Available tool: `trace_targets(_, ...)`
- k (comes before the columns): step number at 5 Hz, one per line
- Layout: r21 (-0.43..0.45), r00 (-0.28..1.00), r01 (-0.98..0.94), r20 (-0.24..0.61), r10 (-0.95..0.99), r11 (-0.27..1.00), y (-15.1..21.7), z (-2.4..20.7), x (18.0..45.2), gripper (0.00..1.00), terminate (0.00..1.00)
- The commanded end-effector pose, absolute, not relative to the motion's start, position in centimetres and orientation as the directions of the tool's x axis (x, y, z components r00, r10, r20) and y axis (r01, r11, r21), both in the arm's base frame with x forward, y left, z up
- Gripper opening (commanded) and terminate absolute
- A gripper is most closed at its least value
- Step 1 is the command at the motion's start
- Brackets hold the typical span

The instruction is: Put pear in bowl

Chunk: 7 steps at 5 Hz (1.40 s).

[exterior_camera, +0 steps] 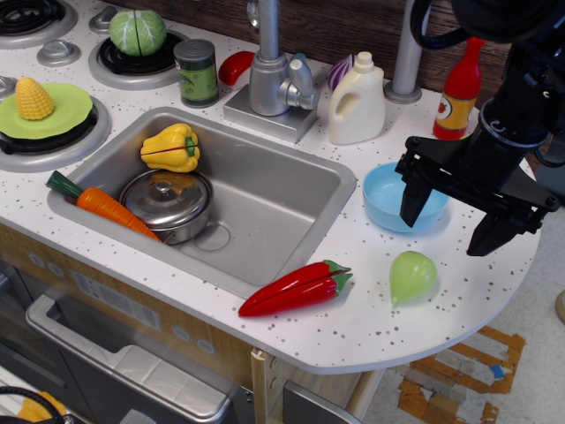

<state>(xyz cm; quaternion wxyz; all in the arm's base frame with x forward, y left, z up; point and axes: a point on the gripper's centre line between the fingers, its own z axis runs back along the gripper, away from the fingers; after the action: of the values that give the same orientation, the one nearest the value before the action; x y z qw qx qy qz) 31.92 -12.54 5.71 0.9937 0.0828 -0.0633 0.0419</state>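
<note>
Currently pear [412,276] sits on the counter just below the bowl [388,196], right of the red pepper [296,288]. Looks light, stiff, glossy, likely slippery; grab across the fat middle. My gripper [452,219] hovers above it, jaws apart, empty.

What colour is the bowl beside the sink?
Plain light blue; the bowl shows best in the observation.image view, partly behind the gripper.
</note>
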Motion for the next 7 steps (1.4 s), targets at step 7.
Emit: trace_targets(7,0.1,0.959,-0.109,0.273,0.078,0.989,-11.8,1.2,30.9,1.0,0.0)
